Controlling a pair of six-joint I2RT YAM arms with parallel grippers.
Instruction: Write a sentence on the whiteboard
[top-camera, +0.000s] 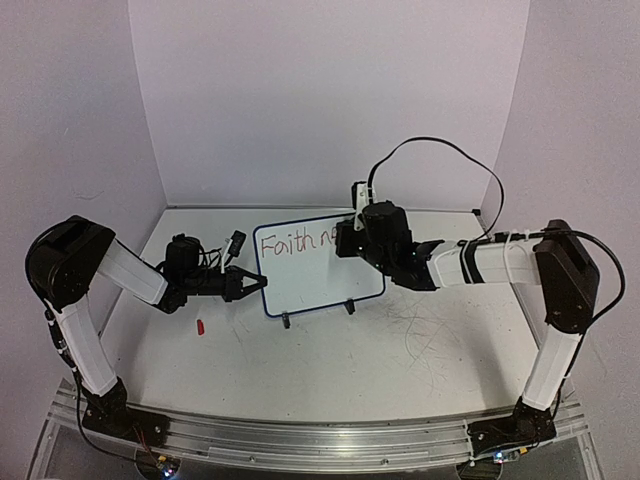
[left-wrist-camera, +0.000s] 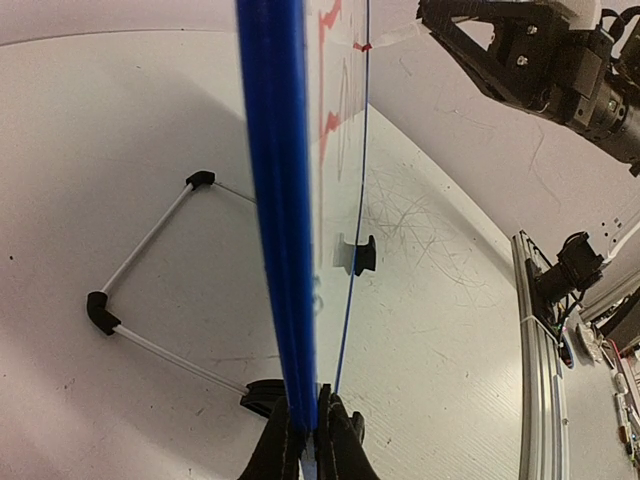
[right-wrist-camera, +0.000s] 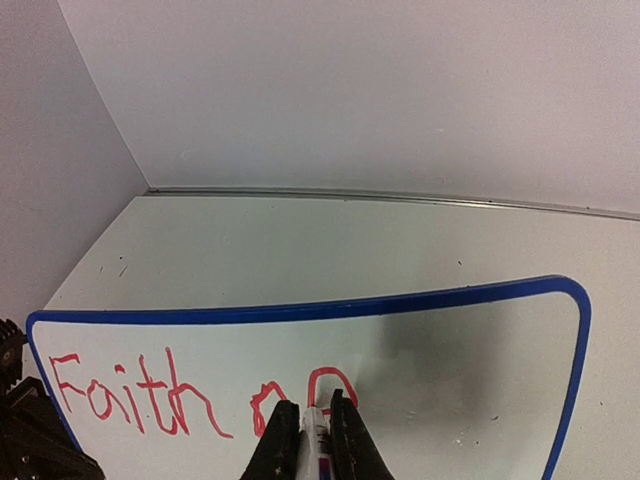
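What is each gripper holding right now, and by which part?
Left gripper pinches the whiteboard by its side frame edge; right gripper grips a marker near its writing tip.

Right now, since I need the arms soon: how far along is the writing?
Done: "Faith" stands in red on the whiteboard. In hand: the right gripper presses a marker to the second word, at "ne"; the left gripper clamps the board's edge. Left: the rest of that word and any further words.
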